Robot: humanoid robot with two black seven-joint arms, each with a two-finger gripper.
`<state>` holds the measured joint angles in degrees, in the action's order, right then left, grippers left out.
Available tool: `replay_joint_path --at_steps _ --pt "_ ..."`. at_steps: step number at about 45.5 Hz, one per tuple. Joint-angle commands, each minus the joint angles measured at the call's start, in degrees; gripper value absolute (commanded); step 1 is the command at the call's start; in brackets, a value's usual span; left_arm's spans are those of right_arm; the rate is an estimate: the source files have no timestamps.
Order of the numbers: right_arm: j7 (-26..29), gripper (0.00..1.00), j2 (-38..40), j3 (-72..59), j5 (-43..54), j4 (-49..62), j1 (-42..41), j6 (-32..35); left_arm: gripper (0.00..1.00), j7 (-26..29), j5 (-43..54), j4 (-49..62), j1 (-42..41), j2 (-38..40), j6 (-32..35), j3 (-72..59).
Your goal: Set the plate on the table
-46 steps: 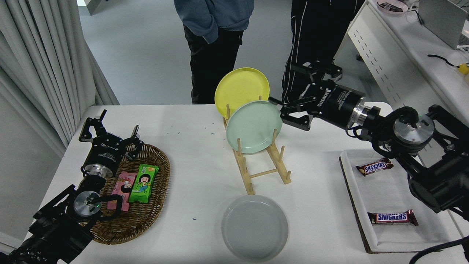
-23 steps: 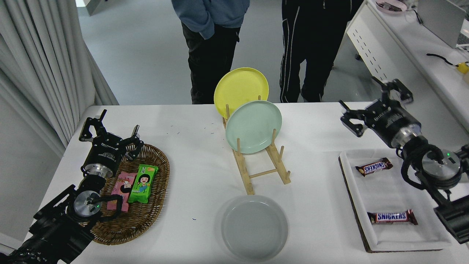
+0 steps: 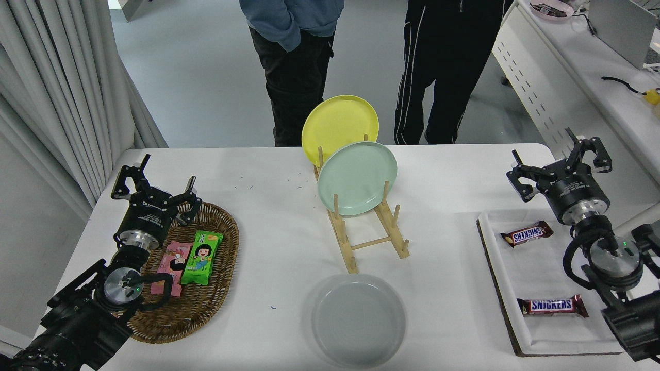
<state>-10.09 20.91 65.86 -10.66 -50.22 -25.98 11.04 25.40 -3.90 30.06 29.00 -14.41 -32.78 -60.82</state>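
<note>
We see plate (image 3: 358, 319) flat on table (image 3: 278, 170), right gripper (image 3: 561, 166) spread, empty, left gripper (image 3: 154, 186) parked, spread; risk: arm sweep clipping rack (image 3: 368, 234), toppling 2 plates

Grey floor (image 3: 206, 77), curtain (image 3: 62, 93) left, perforated desk (image 3: 541, 87) right.
</note>
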Motion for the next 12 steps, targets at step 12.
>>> replay_joint_path --at_steps 12 --pt "-0.63 1.00 -3.59 -1.96 0.20 9.00 -0.73 7.33 1.00 0.00 -0.05 0.00 0.00 0.00 0.00 0.00"
